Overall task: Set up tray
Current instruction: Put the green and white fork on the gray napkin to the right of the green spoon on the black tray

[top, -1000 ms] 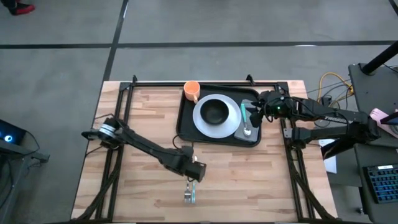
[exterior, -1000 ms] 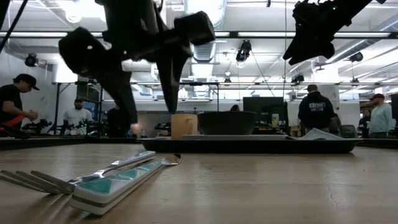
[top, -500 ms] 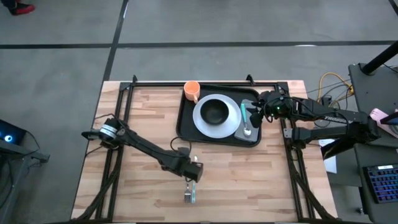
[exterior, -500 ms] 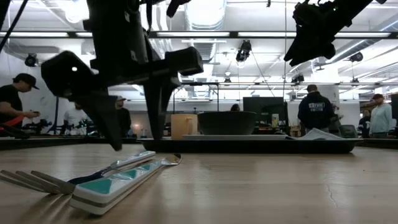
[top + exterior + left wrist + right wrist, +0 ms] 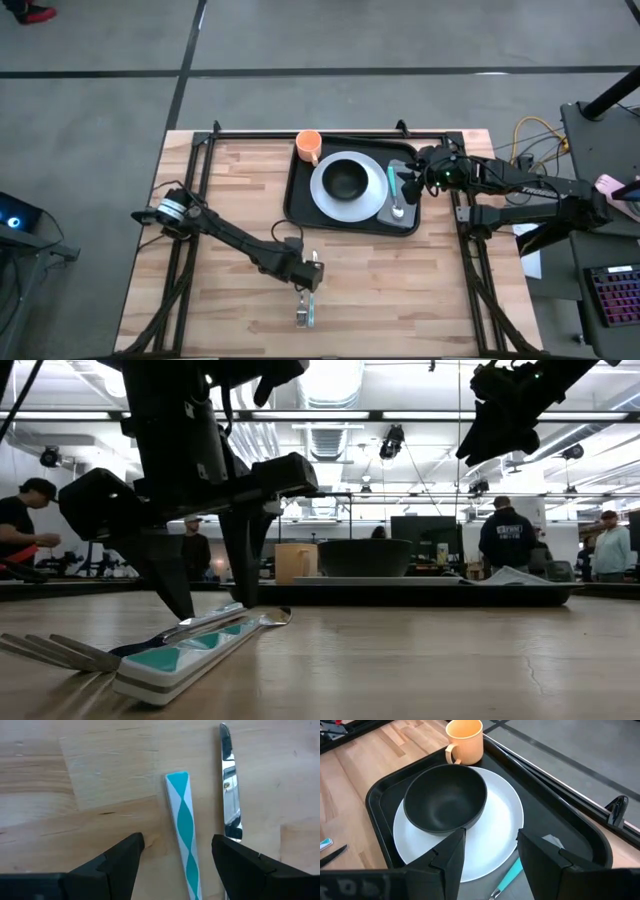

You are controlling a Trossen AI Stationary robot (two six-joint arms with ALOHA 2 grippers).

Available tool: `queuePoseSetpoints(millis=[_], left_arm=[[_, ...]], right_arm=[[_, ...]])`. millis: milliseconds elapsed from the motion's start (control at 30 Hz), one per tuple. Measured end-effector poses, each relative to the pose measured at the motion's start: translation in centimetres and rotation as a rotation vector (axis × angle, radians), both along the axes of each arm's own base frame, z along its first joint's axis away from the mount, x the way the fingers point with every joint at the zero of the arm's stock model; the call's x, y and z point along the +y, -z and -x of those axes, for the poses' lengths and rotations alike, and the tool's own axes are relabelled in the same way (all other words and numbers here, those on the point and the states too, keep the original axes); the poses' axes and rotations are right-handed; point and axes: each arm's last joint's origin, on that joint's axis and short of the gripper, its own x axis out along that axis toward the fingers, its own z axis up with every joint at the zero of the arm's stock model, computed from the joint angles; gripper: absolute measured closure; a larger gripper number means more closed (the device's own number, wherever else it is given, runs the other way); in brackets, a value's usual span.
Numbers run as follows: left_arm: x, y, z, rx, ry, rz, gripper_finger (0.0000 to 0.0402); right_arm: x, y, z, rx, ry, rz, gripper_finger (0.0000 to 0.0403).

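The black tray (image 5: 300, 200) lies at the table's far side. It carries a white plate (image 5: 370, 200) with a black bowl (image 5: 346, 180), an orange cup (image 5: 308, 146) and a teal-handled spoon (image 5: 395, 190). Near the table's near edge, a teal-and-white utensil handle (image 5: 183, 827) and a knife (image 5: 60, 650) lie side by side. My left gripper (image 5: 175, 855) is open and low over them, one finger on each side of the teal handle without touching it. My right gripper (image 5: 490, 852) hangs open above the tray's right part.
Black frame rails (image 5: 200, 170) run along the table's left, right and far sides. Bare wood (image 5: 400, 290) lies between the tray and the near edge. People (image 5: 508, 540) stand in the room beyond the table.
My left gripper has come down toward the cutlery by the near edge, so its fingertips now stand close to the table on either side of the teal handle. The cutlery has not moved.
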Motion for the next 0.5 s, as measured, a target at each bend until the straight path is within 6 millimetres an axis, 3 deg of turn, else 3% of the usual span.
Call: queuePoseSetpoints(millis=[133,400,500], left_arm=[[0.15,0.20,0.12,0.012,-0.002,-0.001,0.0209],[0.52,0.49,0.31,0.041,0.008,-0.004,0.0350],[0.53,0.51,0.37,0.061,0.061,0.000,0.0380]], right_arm=[[0.00,-0.01,0.00,-0.001,0.000,0.000,0.0234],[0.00,-0.01,-0.01,0.000,-0.002,0.003,0.0234],[0.00,-0.01,-0.01,0.004,-0.007,0.008,0.0234]])
